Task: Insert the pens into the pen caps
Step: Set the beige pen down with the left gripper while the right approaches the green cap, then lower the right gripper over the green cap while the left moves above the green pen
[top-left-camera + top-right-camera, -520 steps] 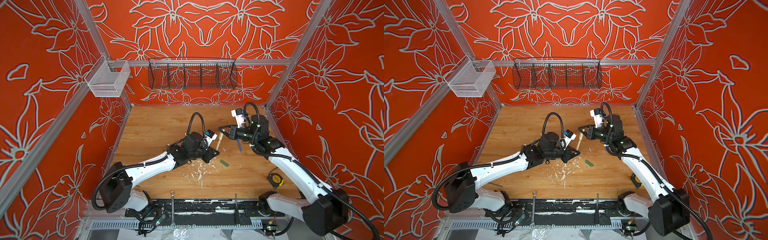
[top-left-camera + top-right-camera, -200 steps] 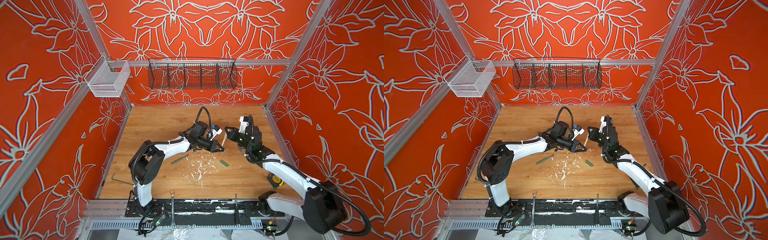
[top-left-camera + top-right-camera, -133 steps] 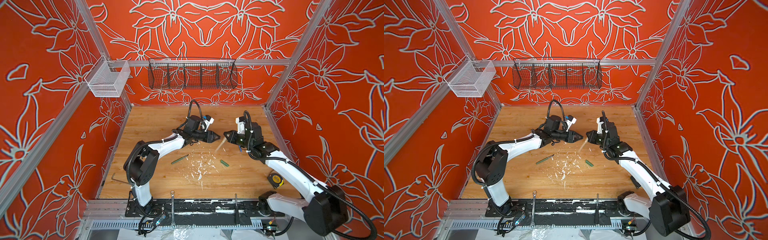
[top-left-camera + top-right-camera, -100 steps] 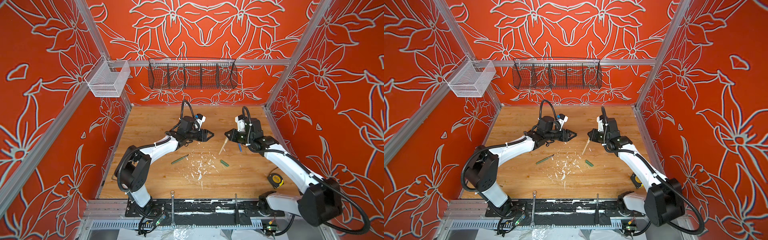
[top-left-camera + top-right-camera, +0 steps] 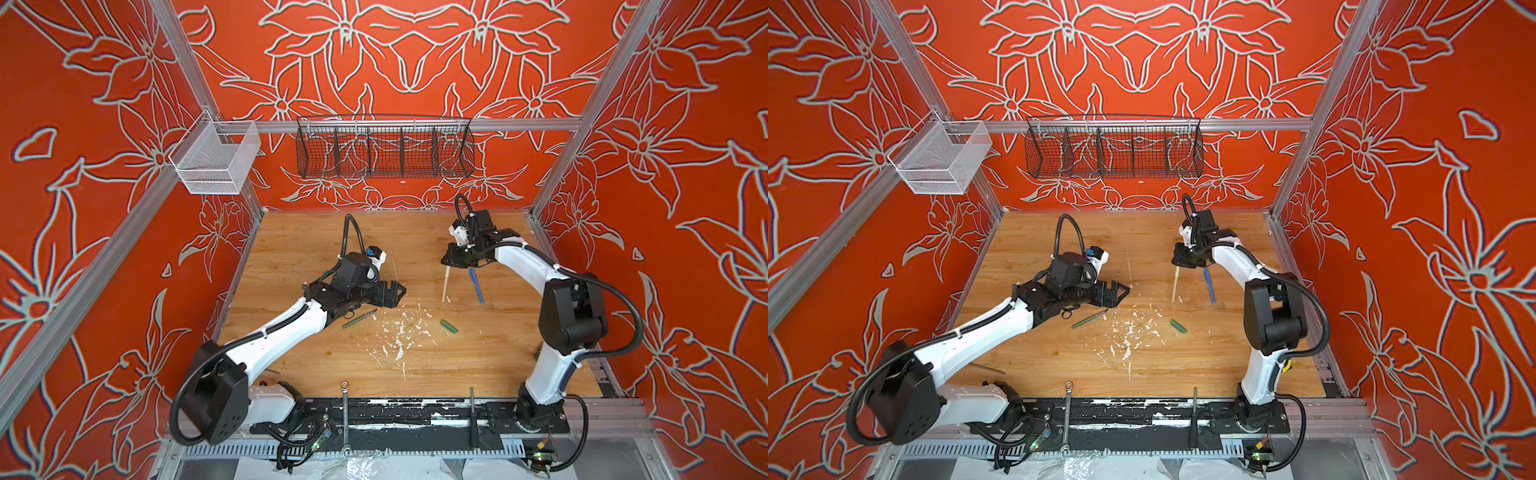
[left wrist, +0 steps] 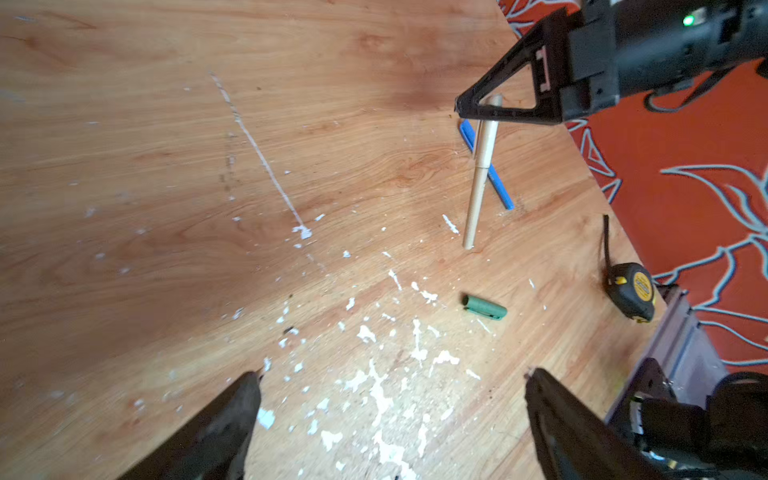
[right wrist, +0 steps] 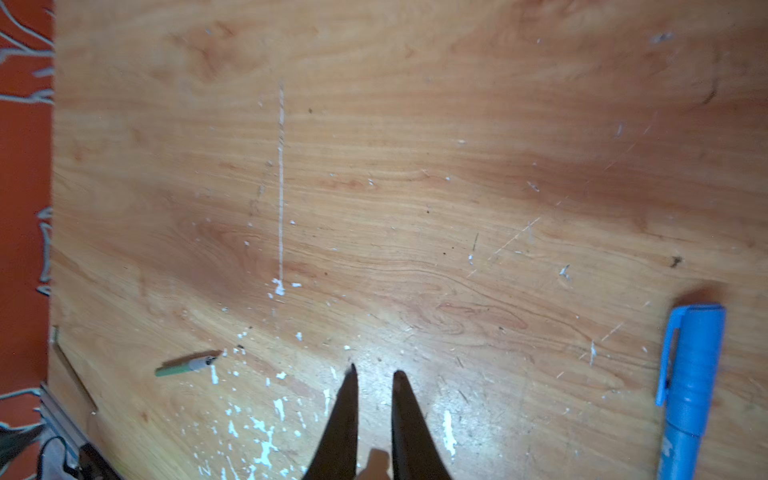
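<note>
**Green pen and cap lie apart; tan pen hangs in the right jaws**

At the near edge, a silver wrench (image 5: 344, 411) and a dark rod (image 5: 472, 415) lie across the black rail. Beyond them the wooden counter (image 5: 457, 365) is spattered with white flecks (image 5: 399, 336).

The green cap (image 5: 449, 326) lies on its side just right of the flecks, touching nothing. The green pen (image 5: 359, 319) lies left of the flecks, well apart from its cap, with its bare tip pointing toward the flecks. A tape measure (image 6: 633, 291) sits by the counter's right edge.

The left arm (image 5: 282, 328) reaches in over the green pen. The left jaws stand wide apart and grasp nothing, as the left wrist view shows.

Farther back, the tan pen (image 5: 445, 284) hangs nearly upright from the right jaws, which are clenched on its thicker upper end. Its lower end is down at the counter; whether it touches I cannot tell. The blue pen (image 5: 476, 286) lies flat just beside it, wearing its blue cap (image 7: 690, 353). The right arm (image 5: 528, 266) bends in from the right.

On the back wall hang a black wire basket (image 5: 384, 147) and a white mesh basket (image 5: 216, 162).
</note>
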Motion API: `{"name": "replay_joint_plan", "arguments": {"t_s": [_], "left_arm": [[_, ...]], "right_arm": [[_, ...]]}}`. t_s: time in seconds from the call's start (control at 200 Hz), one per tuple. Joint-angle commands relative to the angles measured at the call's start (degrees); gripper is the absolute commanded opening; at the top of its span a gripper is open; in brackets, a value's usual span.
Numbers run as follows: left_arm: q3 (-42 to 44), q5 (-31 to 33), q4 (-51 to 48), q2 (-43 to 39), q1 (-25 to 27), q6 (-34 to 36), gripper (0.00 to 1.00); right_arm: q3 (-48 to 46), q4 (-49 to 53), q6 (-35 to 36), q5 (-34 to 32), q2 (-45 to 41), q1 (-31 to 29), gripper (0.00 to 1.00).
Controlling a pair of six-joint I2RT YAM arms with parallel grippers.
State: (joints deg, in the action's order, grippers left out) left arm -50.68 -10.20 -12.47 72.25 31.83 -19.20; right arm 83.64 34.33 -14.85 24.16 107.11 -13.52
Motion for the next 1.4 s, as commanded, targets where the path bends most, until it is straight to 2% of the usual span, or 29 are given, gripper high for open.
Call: {"name": "replay_joint_plan", "arguments": {"t_s": [0.0, 0.3, 0.405, 0.635, 0.736, 0.901, 1.036, 1.146, 1.241, 1.396], "left_arm": [[4.25, 6.74, -7.22, -4.89, -0.62, -1.15, 0.97], [9.27, 9.98, -12.2, -10.88, -0.96, -3.89, 0.97], [9.67, 10.63, -12.84, -11.82, -1.07, -4.35, 0.97], [8.64, 11.95, -14.57, -10.42, -1.31, -3.85, 0.97], [8.1, 12.28, -14.38, -10.21, -1.42, -3.12, 0.97], [7.96, 12.5, -12.83, -9.7, -2.43, -2.41, 0.97], [7.72, 11.32, -11.26, -7.16, -3.35, -2.02, 0.97], [7.77, 9.85, -10.35, -5.18, -4.27, -1.89, 0.97], [8.22, 8.04, -9.03, -3.79, -5.59, -2.03, 0.97], [8.78, 6.95, -8.39, -2.16, -7.04, -2.79, 0.97]], "right_arm": [[4.22, 8.05, 5.18, -2.29, 5.04, -0.1, 0.0], [14.6, 14.62, 8.05, -8.29, 16.85, 0.27, 0.0], [16.84, 14.93, 7.76, -9.32, 19.22, 0.26, 0.18], [20.24, 15.46, 6.85, -12.88, 20.86, 0.4, 0.36], [20.18, 14.95, 6.73, -13.95, 18.24, 0.41, 0.41], [10.56, 8.16, 4.6, -13.47, 5.54, 0.24, 0.47], [-4.82, 3.07, 2.36, -12.74, -7.3, -1.1, 0.48], [-16.71, 0.29, 0.93, -12.31, -16.08, -4.53, 0.51], [-24.36, -2.55, -0.97, -10.13, -19.93, -8.82, 0.51], [-30.92, -5.96, -2.69, -10.06, -22.44, -13.51, 0.52]]}}
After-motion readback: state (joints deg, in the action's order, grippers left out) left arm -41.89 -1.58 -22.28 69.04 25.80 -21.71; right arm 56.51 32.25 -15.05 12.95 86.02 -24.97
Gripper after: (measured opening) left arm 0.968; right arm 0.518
